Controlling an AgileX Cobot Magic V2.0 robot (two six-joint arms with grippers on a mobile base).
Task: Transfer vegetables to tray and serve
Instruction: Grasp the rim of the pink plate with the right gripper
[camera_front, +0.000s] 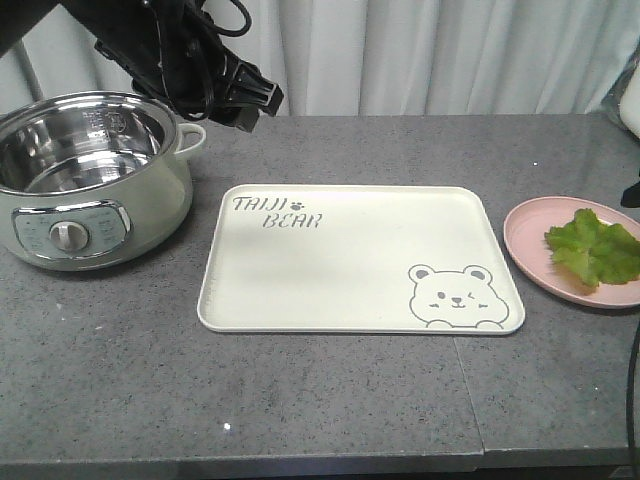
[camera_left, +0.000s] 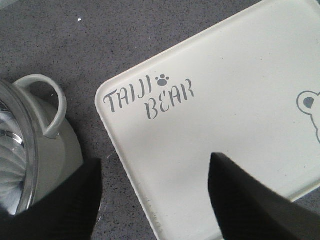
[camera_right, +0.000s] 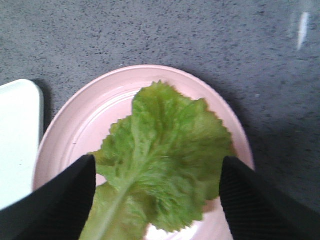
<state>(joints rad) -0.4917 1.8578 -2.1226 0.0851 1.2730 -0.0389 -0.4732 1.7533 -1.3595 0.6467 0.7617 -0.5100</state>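
Your right end effector (camera_right: 157, 172) hangs open directly over the lettuce leaf (camera_right: 165, 150) on the pink plate (camera_right: 65, 135), right of the tray (camera_front: 350, 250). The leaf's rib lies across the closing line. The left end effector (camera_left: 155, 172), also open, sits well apart at the tray's far left corner.

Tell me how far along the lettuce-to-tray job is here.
Nothing is done yet: the tray is bare and the lettuce lies on the pink plate. In hand: the right gripper hangs open over the leaf, fingers either side, not gripping. The left gripper is open above the tray's corner by the pot. Remaining: grasp the leaf, carry it to the tray, serve.
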